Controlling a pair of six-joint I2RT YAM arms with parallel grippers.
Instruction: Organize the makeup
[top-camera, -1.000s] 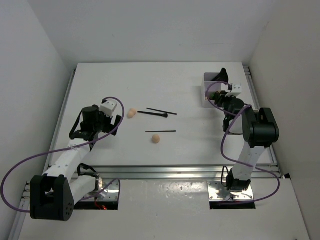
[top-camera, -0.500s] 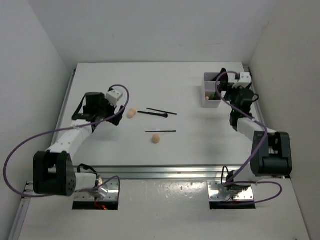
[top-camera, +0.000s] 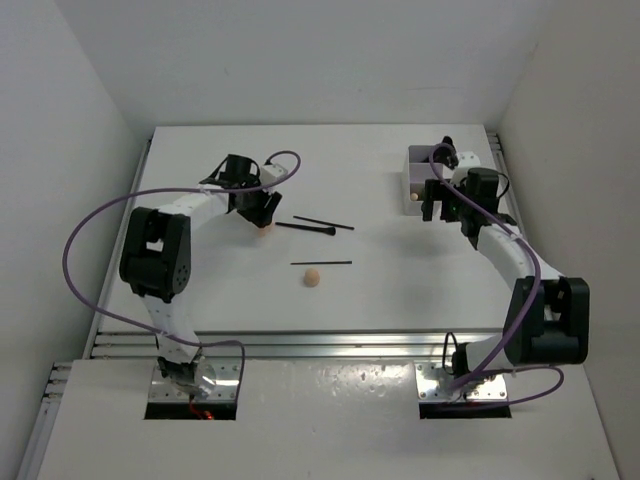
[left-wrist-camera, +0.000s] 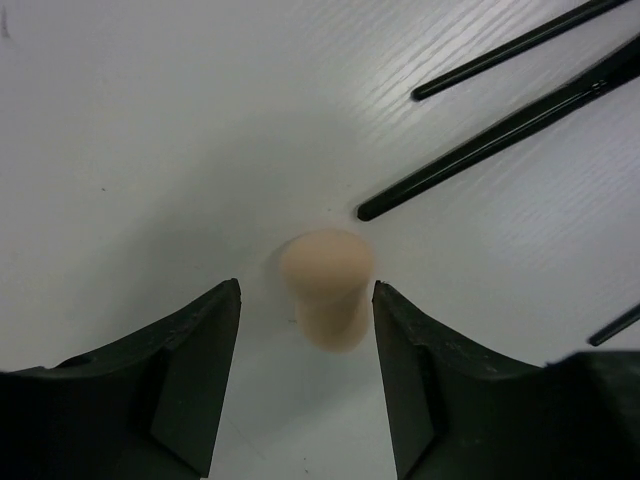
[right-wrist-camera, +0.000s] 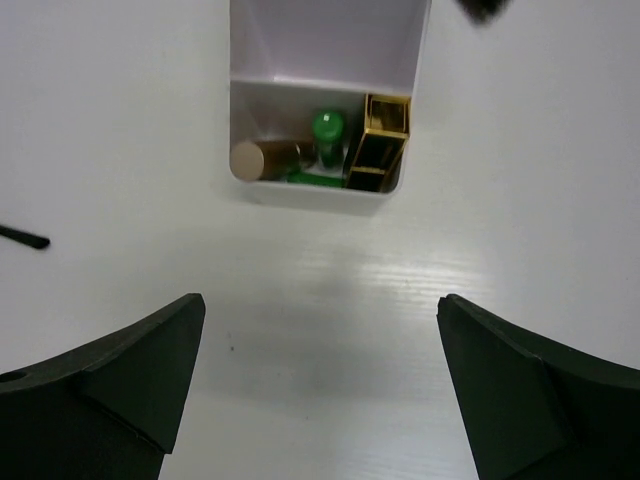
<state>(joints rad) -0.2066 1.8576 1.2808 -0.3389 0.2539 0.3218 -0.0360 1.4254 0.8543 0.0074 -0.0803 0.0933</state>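
Observation:
A peach sponge (left-wrist-camera: 325, 295) lies on the white table between the tips of my left gripper (left-wrist-camera: 306, 290), which is open with a gap on each side of it. In the top view that gripper (top-camera: 262, 212) hangs over the same sponge (top-camera: 264, 230). A second sponge (top-camera: 313, 277) and thin black pencils (top-camera: 322, 222) (top-camera: 320, 263) lie nearby. My right gripper (right-wrist-camera: 320, 300) is open and empty, just short of the white box (right-wrist-camera: 310, 197). Its near compartment holds a copper tube (right-wrist-camera: 255, 158), a green tube (right-wrist-camera: 327, 128) and a black-gold lipstick (right-wrist-camera: 378, 145).
Black sticks (left-wrist-camera: 500, 135) run off to the right of the sponge in the left wrist view. A dark item (top-camera: 445, 145) stands up at the box's far corner. White walls close in the table on the left, back and right.
My left arm has swung toward the back and come down over the sponge, its jaws narrowing. My right gripper has opened wide and drawn back from the box.

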